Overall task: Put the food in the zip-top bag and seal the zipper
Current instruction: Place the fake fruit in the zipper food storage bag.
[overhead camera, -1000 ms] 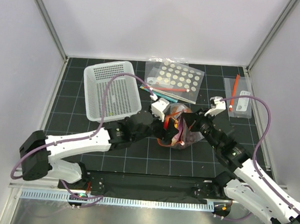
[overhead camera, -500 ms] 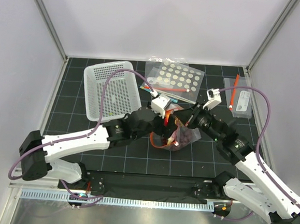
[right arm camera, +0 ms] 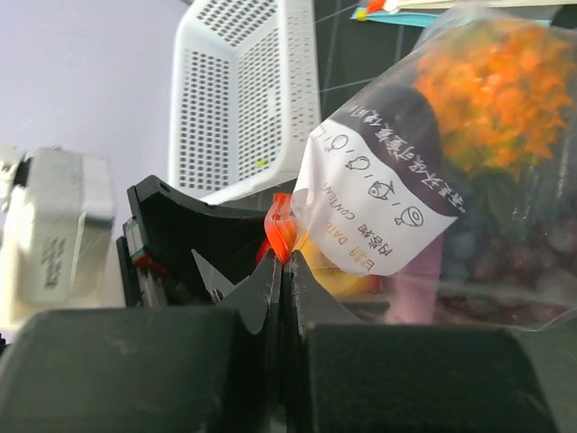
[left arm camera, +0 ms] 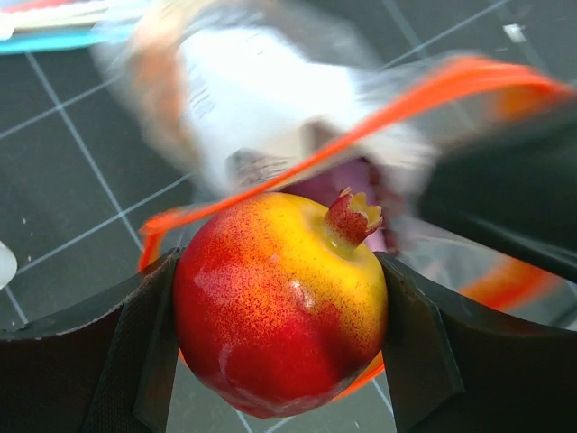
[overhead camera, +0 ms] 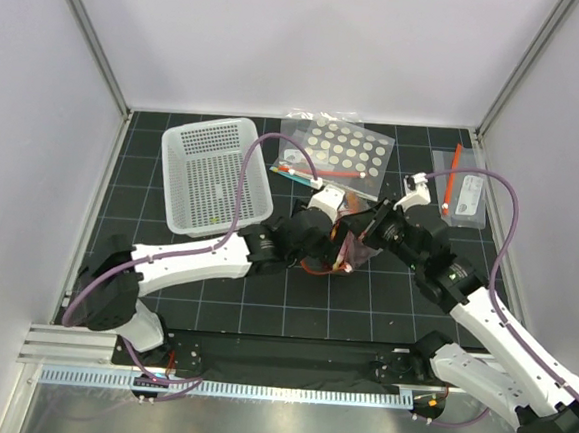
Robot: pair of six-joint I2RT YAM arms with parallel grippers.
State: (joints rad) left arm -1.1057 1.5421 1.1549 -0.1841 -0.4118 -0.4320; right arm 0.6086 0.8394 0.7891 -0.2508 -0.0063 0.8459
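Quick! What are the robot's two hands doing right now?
Left gripper: holding the pomegranate.
Right gripper: shut on the zipper of the zip-top bag.

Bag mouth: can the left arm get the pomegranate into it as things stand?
Probably yes. The left pincer holds the pomegranate right at the zipper. The bag seems open behind it, and the right pincer pinches the zipper, holding it up. Nothing visible lies between.
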